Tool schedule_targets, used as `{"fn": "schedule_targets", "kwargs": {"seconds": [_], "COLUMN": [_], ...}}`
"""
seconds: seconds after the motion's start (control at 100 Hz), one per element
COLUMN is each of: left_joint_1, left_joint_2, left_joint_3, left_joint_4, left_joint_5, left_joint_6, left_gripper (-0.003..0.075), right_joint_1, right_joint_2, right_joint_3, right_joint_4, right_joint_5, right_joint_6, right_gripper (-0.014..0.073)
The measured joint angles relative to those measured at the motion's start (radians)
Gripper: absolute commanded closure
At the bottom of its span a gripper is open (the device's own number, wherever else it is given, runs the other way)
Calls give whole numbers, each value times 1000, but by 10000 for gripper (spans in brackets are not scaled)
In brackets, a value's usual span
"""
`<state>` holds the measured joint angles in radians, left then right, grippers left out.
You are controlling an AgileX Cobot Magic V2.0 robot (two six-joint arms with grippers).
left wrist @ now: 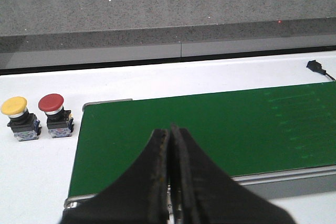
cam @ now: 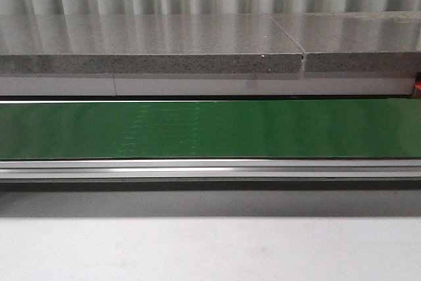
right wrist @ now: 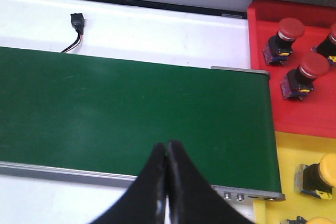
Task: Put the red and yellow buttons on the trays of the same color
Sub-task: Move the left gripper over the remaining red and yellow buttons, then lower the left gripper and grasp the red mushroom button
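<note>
Front view: nearest is a pale table [cam: 210, 248] surface, then an aluminium rail, then the green belt [cam: 210, 129] running the full width. Behind the belt, a grey speckled slab [cam: 151, 44] with a seam toward its right end, and a corrugated wall at the far back. No arm, button or tray shows in this view.

Left wrist view: left gripper [left wrist: 169, 135] in the foreground, fingers pressed together, nothing between them. It hangs over the near edge of the belt [left wrist: 210, 129], close to the belt's end. Off that end, on the white table [left wrist: 31, 182], two buttons stand upright side by side, just apart: yellow button [left wrist: 14, 106] on the outside, red button [left wrist: 51, 103] nearer the belt. Both are clear of the belt and of the gripper. Farther back, a small black plug [left wrist: 314, 66] lies on the table beyond the belt's far edge; the grey slab lies behind.

Right wrist view: right gripper [right wrist: 166, 153] in the foreground, fingers pressed together, empty, over the belt's near edge. Past the belt's other end sit two trays, touching: yellow tray [right wrist: 294, 150] nearer, holding one yellow button plainly, with part of another at the frame edge; red tray [right wrist: 262, 24] farther, holding three red buttons, one cut by the frame. A black connector with a wire [right wrist: 77, 22] lies on the table beyond the belt's far edge.
</note>
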<state>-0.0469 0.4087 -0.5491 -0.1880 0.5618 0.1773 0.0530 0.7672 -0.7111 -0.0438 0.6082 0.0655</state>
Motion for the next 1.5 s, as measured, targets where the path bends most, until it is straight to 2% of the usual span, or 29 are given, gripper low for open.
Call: {"fn": "schedule_targets", "kwargs": {"seconds": [0.09, 0.24, 0.29, 0.33, 0.6, 0.81, 1.21, 1.5], "left_joint_1": [0, 0, 0, 0, 0, 59, 270, 329], "left_joint_2": [0, 0, 0, 0, 0, 93, 626, 950], "left_joint_3": [0, 0, 0, 0, 0, -60, -309, -486], "left_joint_4": [0, 0, 0, 0, -15, -5, -56, -81], "left_joint_5": [0, 4, 6, 6, -23, -59, -74, -74], "left_joint_6": [0, 0, 0, 0, -7, -156, -215, -217], "left_gripper": [535, 177, 108, 83, 82, 82, 82, 82], "right_joint_1": [0, 0, 0, 0, 0, 0, 0, 0], "right_joint_2": [0, 0, 0, 0, 0, 0, 0, 0], "right_joint_3": [0, 0, 0, 0, 0, 0, 0, 0], "right_joint_4": [0, 0, 0, 0, 0, 0, 0, 0], "right_joint_5": [0, 0, 0, 0, -2, -2, -5, -5], "right_joint_6": [0, 0, 0, 0, 0, 0, 0, 0], "right_gripper": [661, 661, 661, 661, 661, 661, 661, 661]}}
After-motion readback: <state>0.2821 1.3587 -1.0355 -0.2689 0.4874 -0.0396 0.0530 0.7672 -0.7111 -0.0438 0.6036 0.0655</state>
